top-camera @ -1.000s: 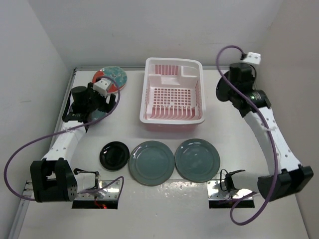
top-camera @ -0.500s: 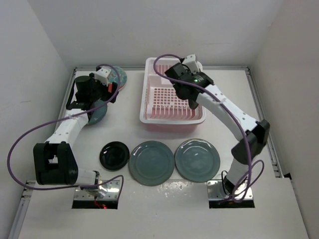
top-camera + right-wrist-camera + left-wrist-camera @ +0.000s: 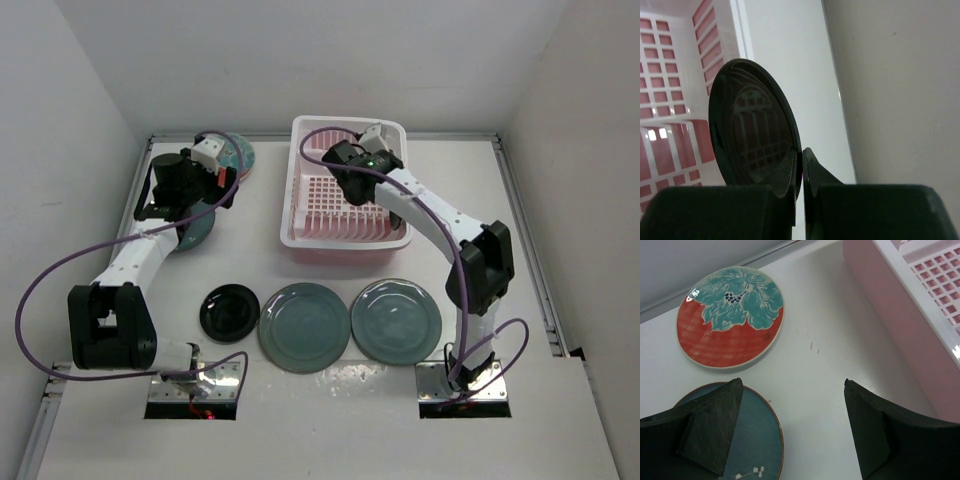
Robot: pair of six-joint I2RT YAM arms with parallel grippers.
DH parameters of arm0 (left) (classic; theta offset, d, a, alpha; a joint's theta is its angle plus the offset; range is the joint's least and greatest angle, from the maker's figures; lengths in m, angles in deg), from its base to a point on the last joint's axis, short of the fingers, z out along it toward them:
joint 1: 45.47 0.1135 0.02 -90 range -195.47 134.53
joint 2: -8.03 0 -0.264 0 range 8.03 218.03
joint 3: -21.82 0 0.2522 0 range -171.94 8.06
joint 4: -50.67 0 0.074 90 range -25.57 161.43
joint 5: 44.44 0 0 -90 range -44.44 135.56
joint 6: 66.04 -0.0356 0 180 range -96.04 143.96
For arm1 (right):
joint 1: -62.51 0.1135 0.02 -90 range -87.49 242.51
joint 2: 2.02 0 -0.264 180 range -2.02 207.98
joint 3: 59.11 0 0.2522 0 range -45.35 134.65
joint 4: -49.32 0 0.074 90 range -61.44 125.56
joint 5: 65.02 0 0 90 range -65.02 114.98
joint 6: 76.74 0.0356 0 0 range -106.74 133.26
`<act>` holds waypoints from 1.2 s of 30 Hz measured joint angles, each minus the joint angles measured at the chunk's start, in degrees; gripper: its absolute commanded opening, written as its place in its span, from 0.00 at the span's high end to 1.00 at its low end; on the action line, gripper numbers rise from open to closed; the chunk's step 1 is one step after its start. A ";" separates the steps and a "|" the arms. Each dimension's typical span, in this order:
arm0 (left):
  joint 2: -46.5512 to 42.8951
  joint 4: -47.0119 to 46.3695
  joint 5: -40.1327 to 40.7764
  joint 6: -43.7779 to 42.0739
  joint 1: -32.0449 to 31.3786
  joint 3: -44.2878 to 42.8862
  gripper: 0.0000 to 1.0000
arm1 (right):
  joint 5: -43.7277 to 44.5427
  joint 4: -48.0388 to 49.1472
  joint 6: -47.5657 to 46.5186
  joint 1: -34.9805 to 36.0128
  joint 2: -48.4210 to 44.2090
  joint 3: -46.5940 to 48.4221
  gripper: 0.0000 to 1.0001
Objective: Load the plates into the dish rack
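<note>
Grey-teal glazed round plates (image 3: pixel 305 327) (image 3: pixel 396 320), two large ones, lie flat on the white table (image 3: pixel 560 250) at 6 o'clock, with a small black round plate (image 3: pixel 230 312) just beside them toward 7. At centre, the right end effector (image 3: pixel 801 165) is clamped on a dark glossy round plate (image 3: pixel 752 125), held on edge over the pink-and-white plastic dish rack (image 3: pixel 345 243) close to one wall. Whether its lower edge touches the grid is hidden. It looks best to lower it upright into a slot and let go only once it stands, leaving room for the bigger plates. At 10 o'clock the left end effector (image 3: pixel 793 382) hangs spread wide and empty over the rim of a darker teal plate (image 3: pixel 752 440), with a red plate with a teal flower (image 3: pixel 730 320) beyond at 11.
</note>
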 measured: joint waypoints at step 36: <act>2.34 0.98 -0.26 -0.98 0.00 -0.15 0.12 | -9.05 -2.14 5.77 2.36 8.70 -1.68 0.22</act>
